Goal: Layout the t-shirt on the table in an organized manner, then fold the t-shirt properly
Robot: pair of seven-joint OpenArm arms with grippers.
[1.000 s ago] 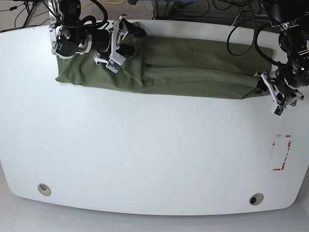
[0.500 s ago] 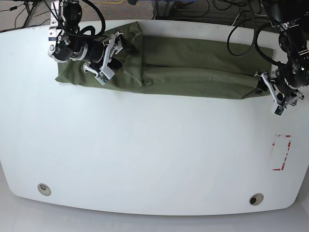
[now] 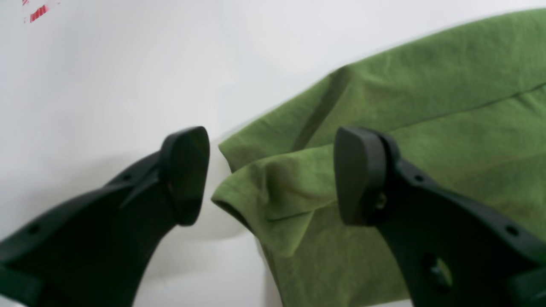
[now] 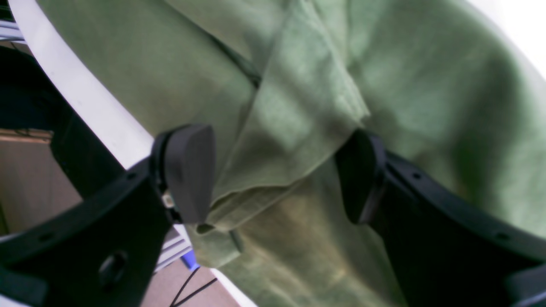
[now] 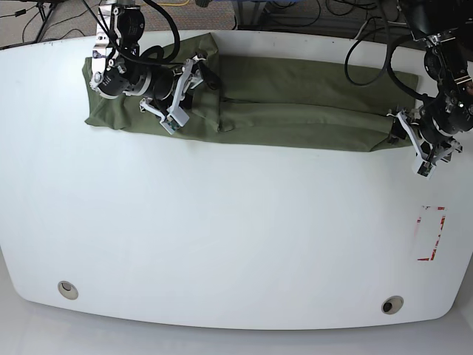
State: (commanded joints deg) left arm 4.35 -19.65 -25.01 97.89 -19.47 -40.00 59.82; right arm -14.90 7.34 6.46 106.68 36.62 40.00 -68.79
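The olive-green t-shirt (image 5: 295, 111) lies folded into a long, narrow strip along the far side of the white table (image 5: 236, 237). My right gripper (image 5: 194, 89) sits over the strip's left part. In the right wrist view the right gripper (image 4: 275, 175) is open, with a folded flap of the t-shirt (image 4: 426, 85) between its fingers, close to the table's rim (image 4: 85, 98). My left gripper (image 5: 397, 134) is at the strip's right end. In the left wrist view the left gripper (image 3: 273, 175) is open around a doubled corner of the t-shirt (image 3: 426, 85), low over the table (image 3: 106, 64).
A red tape rectangle (image 5: 431, 233) marks the table at the right, and a scrap of red tape (image 3: 38, 10) shows in the left wrist view. Two metal grommets (image 5: 68, 289) (image 5: 392, 304) sit near the front edge. Cables (image 5: 310, 11) run behind the far edge.
The right arm swung left and forward, then back right, and now sits lower over the strip's left part. The flap near the far edge has stayed in about the same place. The left arm barely moved.
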